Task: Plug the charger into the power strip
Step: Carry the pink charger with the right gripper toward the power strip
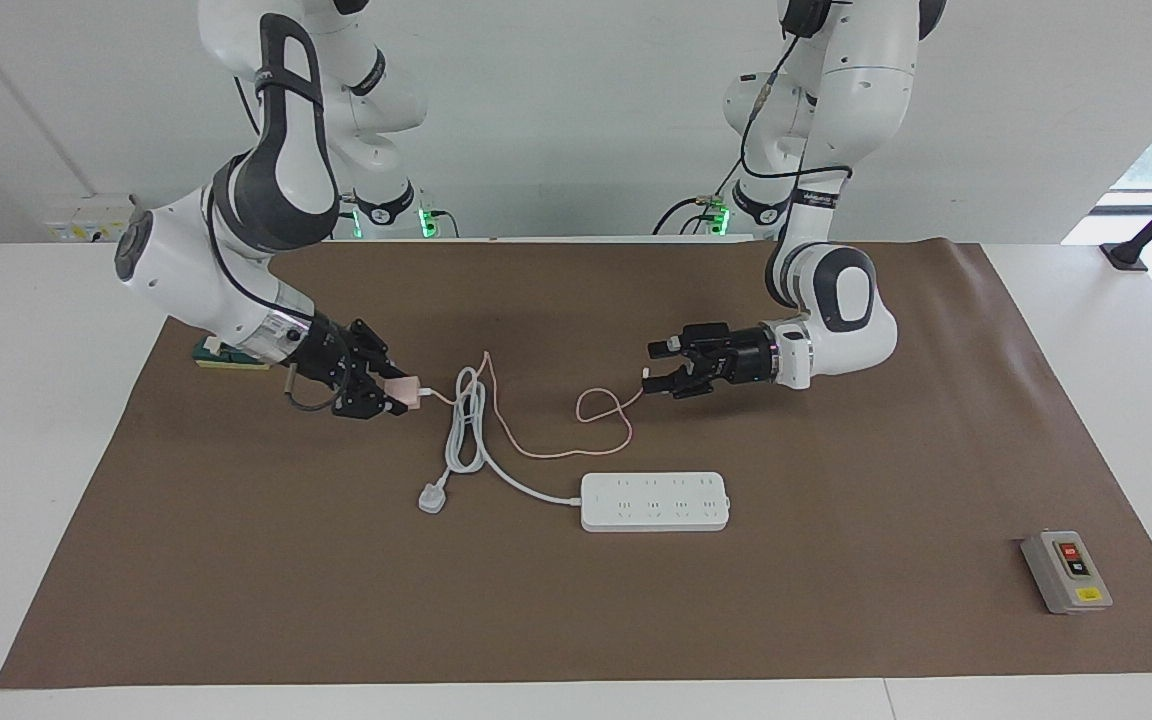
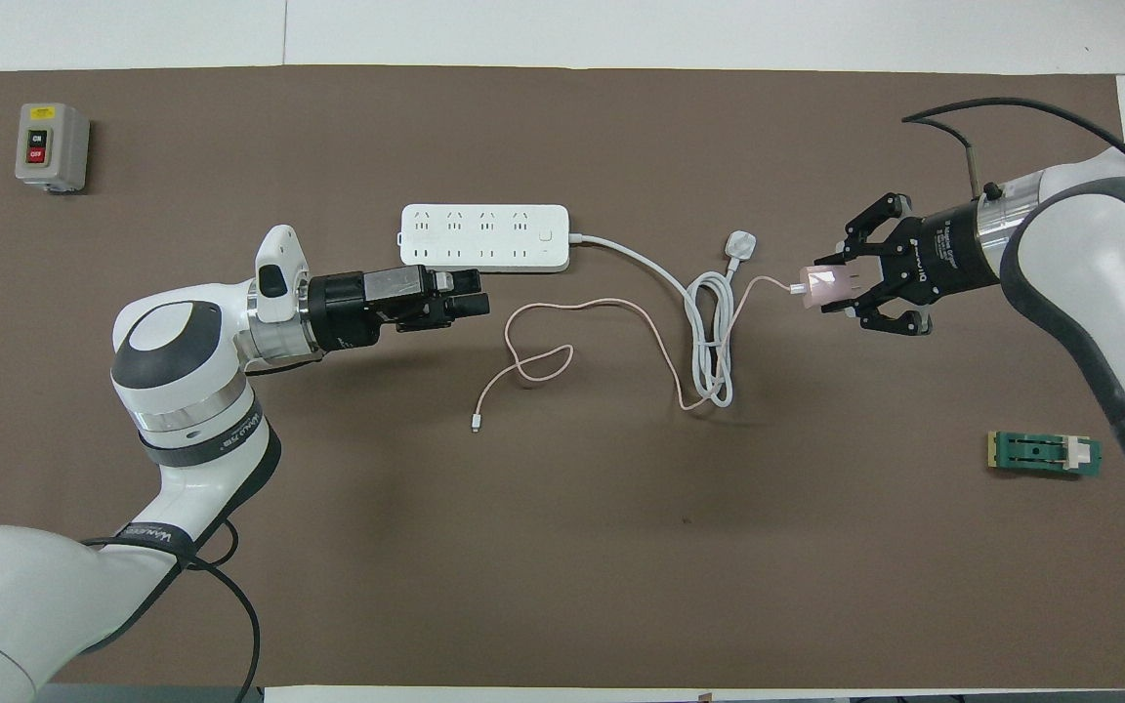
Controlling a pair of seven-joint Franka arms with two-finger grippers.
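Observation:
The pale-pink charger (image 1: 406, 391) (image 2: 819, 284) is held above the mat by my right gripper (image 1: 391, 393) (image 2: 841, 287), which is shut on it, beside the coiled white cord. Its thin pink cable (image 1: 546, 452) (image 2: 621, 306) trails over that coil and loops across the mat. The white power strip (image 1: 654, 501) (image 2: 484, 237) lies flat mid-table, farther from the robots than the cable loop. My left gripper (image 1: 658, 368) (image 2: 473, 305) hangs open and holds nothing, over the mat just nearer the robots than the strip, by the cable's loose end.
The strip's thick cord coil (image 1: 466, 425) (image 2: 709, 342) and white three-pin plug (image 1: 432, 497) (image 2: 740, 244) lie between charger and strip. A grey switch box (image 1: 1066, 572) (image 2: 52, 146) sits toward the left arm's end. A green block (image 1: 226, 357) (image 2: 1044, 454) lies under the right arm.

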